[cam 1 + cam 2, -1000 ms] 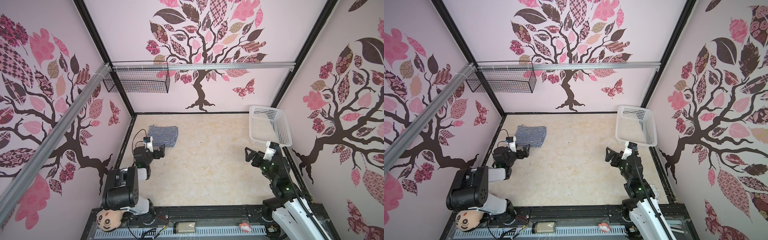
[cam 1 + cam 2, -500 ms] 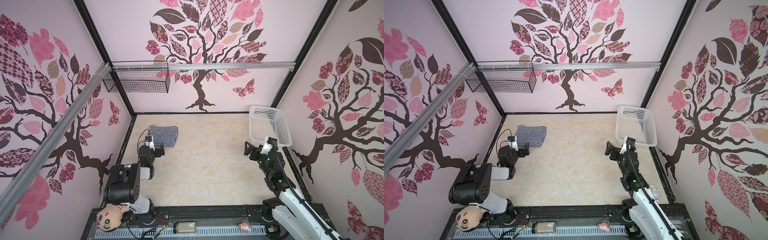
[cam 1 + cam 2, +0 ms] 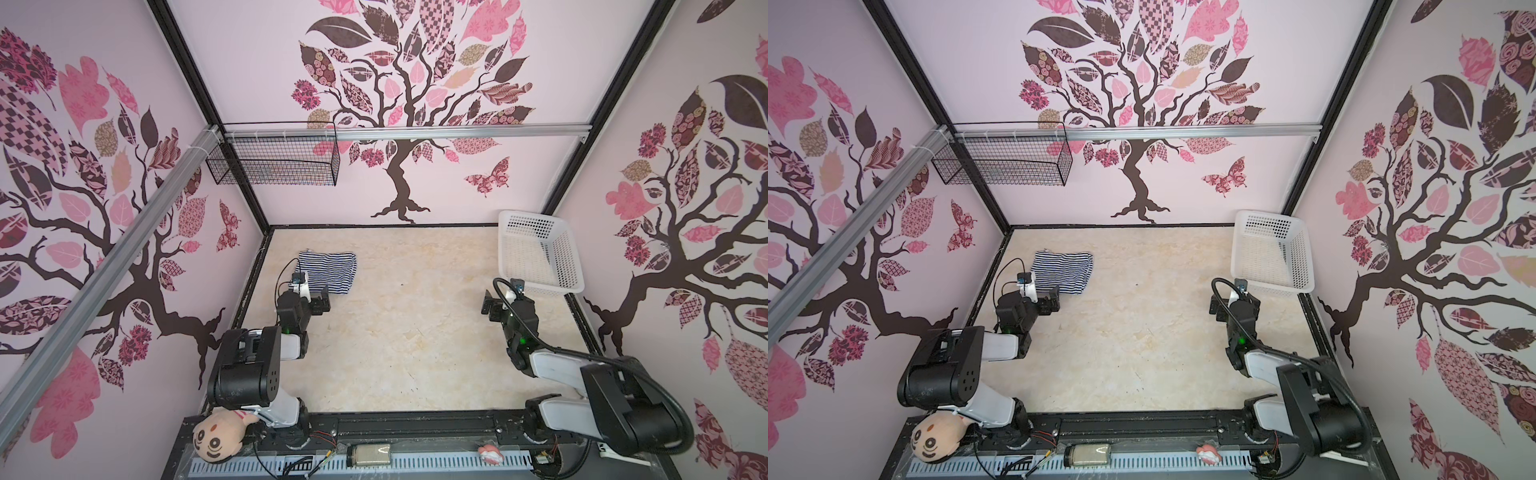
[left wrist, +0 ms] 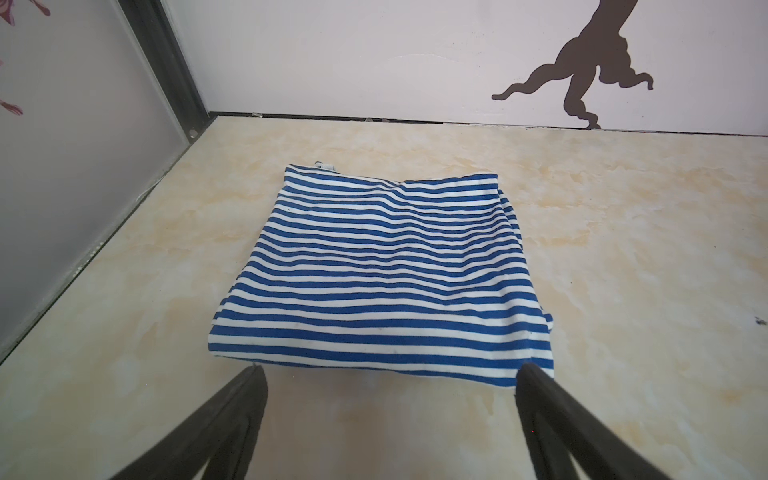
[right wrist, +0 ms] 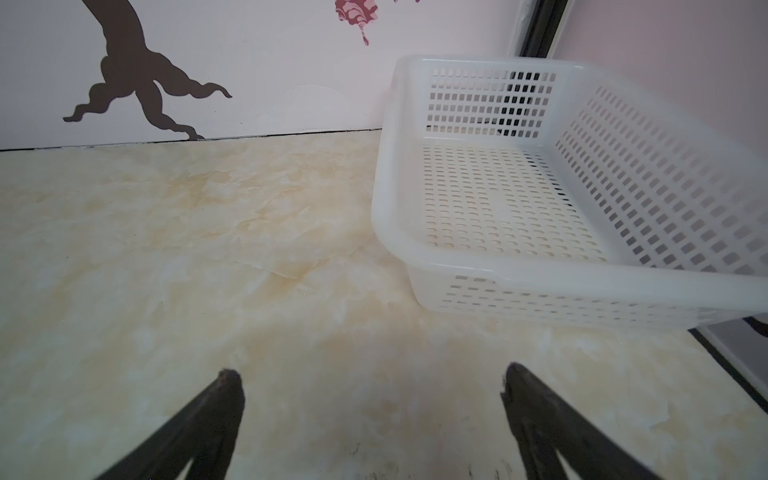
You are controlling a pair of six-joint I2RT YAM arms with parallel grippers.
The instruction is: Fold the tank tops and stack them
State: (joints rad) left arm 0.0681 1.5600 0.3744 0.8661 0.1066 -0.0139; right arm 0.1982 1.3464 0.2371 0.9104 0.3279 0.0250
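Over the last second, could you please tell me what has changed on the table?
The right arm moved, its elbow swinging down into view, while the right end effector barely shifted. Nothing was taken or released. The left end effector, the tank tops and the white basket stayed put.

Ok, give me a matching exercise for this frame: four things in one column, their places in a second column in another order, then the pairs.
Things
1. tank tops
2. white basket
3. plush doll
4. wire basket

Places
A. hanging high in the back left corner
B. far right corner of the table
C. lying folded on the table, far left
D. in front of the table, at the left

Pairs: 1-C; 2-B; 3-D; 4-A
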